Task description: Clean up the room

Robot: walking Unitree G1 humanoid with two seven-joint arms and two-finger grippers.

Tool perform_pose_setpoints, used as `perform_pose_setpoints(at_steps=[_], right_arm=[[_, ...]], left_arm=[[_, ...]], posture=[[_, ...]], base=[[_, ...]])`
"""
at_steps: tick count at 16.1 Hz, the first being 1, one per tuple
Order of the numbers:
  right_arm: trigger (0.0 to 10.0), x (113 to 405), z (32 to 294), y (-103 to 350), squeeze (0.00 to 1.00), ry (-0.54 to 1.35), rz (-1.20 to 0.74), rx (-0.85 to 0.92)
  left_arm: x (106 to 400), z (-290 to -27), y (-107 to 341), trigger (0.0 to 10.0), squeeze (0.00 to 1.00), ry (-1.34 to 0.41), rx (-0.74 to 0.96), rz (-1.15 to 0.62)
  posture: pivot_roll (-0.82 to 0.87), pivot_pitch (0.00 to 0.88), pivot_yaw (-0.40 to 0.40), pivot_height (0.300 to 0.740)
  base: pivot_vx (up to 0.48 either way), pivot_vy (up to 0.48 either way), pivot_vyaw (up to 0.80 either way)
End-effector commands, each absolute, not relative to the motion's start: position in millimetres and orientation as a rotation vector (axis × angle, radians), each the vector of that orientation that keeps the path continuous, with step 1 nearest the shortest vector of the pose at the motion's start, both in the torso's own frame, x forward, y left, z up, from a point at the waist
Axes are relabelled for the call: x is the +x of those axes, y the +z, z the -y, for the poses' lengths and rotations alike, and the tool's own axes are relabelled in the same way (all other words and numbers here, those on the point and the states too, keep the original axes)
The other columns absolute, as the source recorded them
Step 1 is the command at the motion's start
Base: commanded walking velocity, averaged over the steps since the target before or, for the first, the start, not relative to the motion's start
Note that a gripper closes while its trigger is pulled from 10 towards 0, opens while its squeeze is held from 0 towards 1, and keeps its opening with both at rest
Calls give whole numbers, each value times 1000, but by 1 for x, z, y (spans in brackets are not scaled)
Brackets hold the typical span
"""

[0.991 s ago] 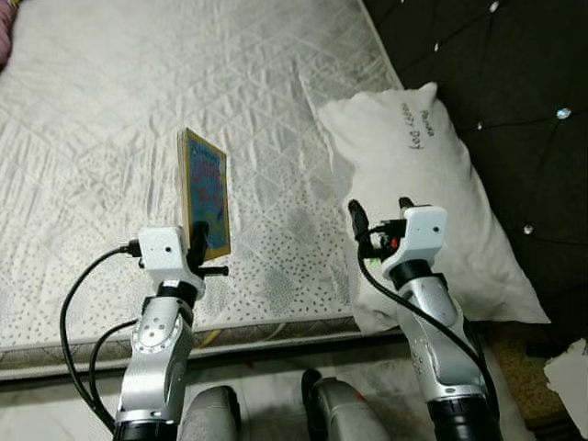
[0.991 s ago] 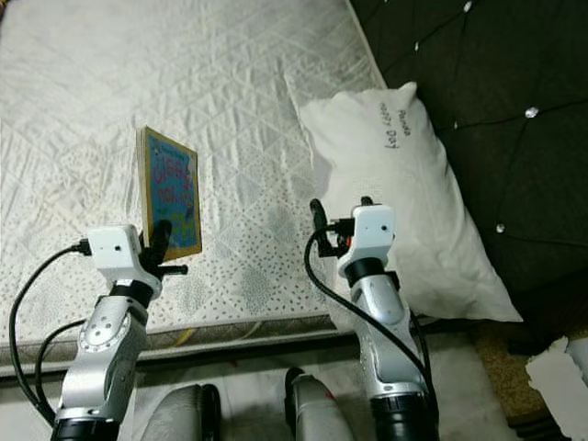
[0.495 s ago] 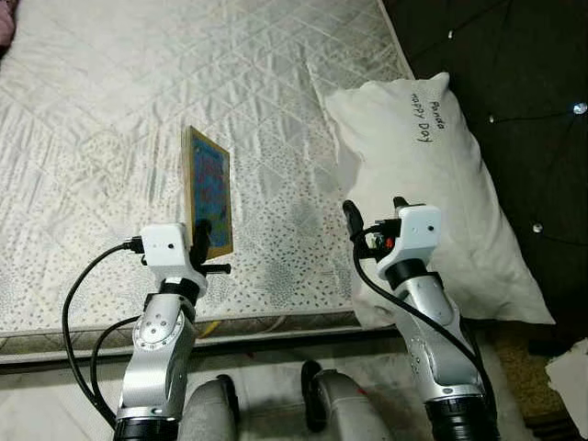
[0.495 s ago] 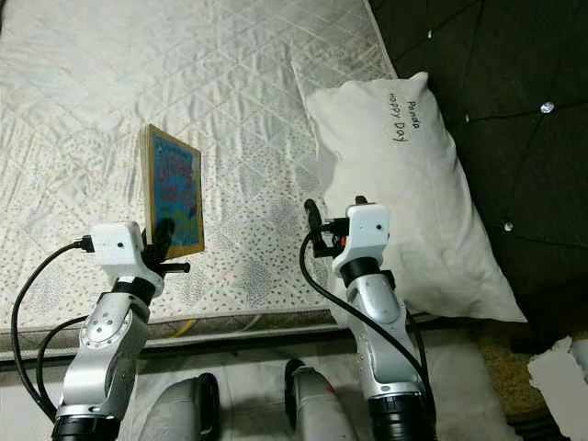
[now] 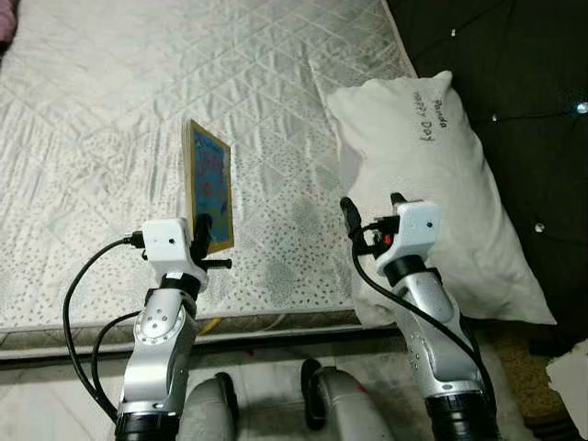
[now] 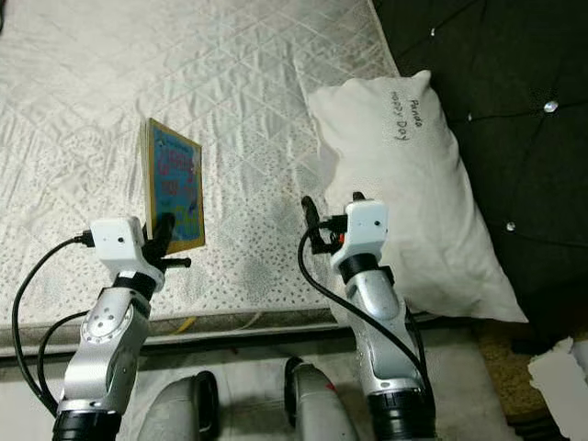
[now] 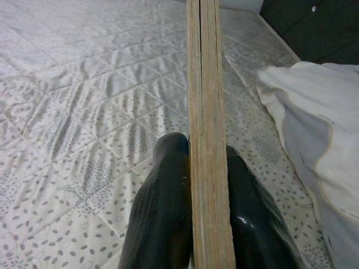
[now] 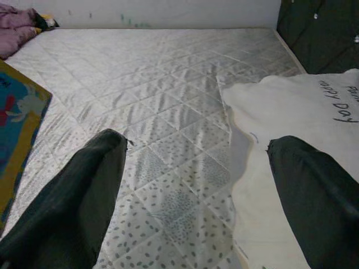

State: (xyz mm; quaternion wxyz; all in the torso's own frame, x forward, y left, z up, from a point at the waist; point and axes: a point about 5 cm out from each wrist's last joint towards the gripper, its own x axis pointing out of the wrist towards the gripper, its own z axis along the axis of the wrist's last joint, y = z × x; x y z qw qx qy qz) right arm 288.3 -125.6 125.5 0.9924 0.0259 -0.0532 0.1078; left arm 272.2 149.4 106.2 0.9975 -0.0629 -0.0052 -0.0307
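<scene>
A thin picture book point(image 5: 208, 185) with a yellow border and a blue cover stands on edge above the near side of the white quilted mattress point(image 5: 110, 101). My left gripper point(image 5: 197, 235) is shut on its lower edge; in the left wrist view both black fingers point(image 7: 162, 218) press against the book's edge point(image 7: 205, 112). My right gripper point(image 5: 372, 213) is open over the mattress beside a white pillow point(image 5: 432, 175), with nothing between its fingers point(image 8: 84, 196). The pillow bears handwritten words.
A dark tufted headboard point(image 5: 514, 55) rises on the right behind the pillow. The mattress's front edge point(image 5: 257, 323) runs just below my arms, with pale floor beneath. A pink-purple cloth point(image 8: 19, 17) lies at the far corner of the bed. A white scrap point(image 5: 570, 367) lies on the floor at right.
The view has shifted a little, so the bed and pillow sit slightly differently in frame. My left gripper keeps its hold on the book; both arms stay much where they were.
</scene>
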Motion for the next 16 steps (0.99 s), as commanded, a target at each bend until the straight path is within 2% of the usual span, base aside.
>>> perform_pose_setpoints(at_steps=[1, 2, 16], right_arm=[[10000, 287, 126, 122, 0, 228, 94, 51], [10000, 288, 126, 123, 0, 230, 95, 50], [10000, 293, 126, 121, 0, 254, 89, 36]], left_arm=[[272, -150, 107, 10000, 0, -50, -121, 21], [272, -150, 107, 10000, 0, -48, -121, 22], [275, -150, 108, 10000, 0, -31, -138, 28]], posture=[[20, 247, -33, 677], [20, 247, -34, 667], [16, 251, -43, 667]], base=[[0, 0, 0], [0, 0, 0], [0, 0, 0]])
